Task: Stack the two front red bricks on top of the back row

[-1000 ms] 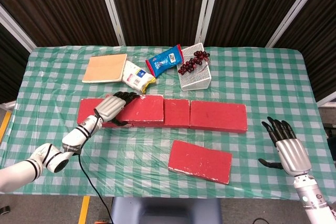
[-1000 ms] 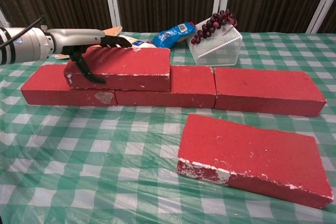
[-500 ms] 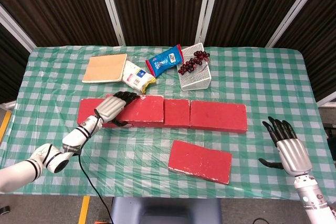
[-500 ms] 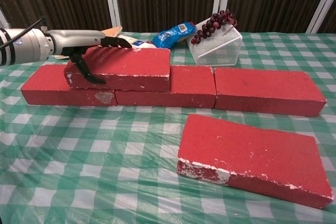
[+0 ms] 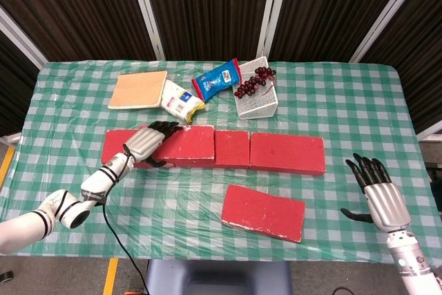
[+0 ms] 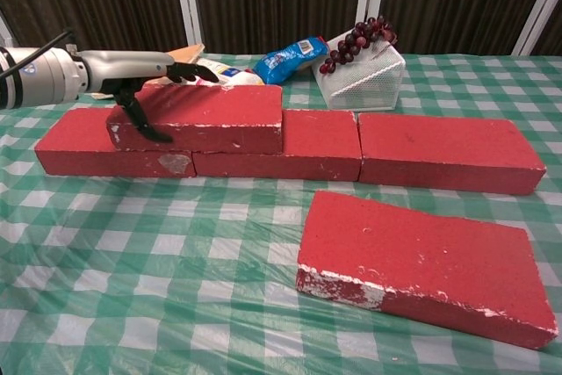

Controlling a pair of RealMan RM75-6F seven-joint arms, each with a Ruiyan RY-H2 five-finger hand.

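The left hand (image 6: 132, 72) lay along the top of a flat rectangular red foam brick (image 6: 206, 118) with its thumb hooked down over the brick's near left face. It was opening off the brick. That brick sat on the back row of red bricks (image 6: 443, 162), spanning the seam between the two leftmost ones directly beneath the hand, so the first of the two stackings looked done or nearly done.

The second front brick, a chipped flat red slab (image 6: 421, 263), lay on the green-and-white checked tablecloth (image 6: 176, 278), well away to the right of the left hand and nearer the robot, not yet lifted. In the head view it lay to the left of the right hand (image 5: 376, 195), which hung apart from it near the table's right front corner, fingers spread and holding nothing. Roughly half the task seemed left: raising this slab onto the row.
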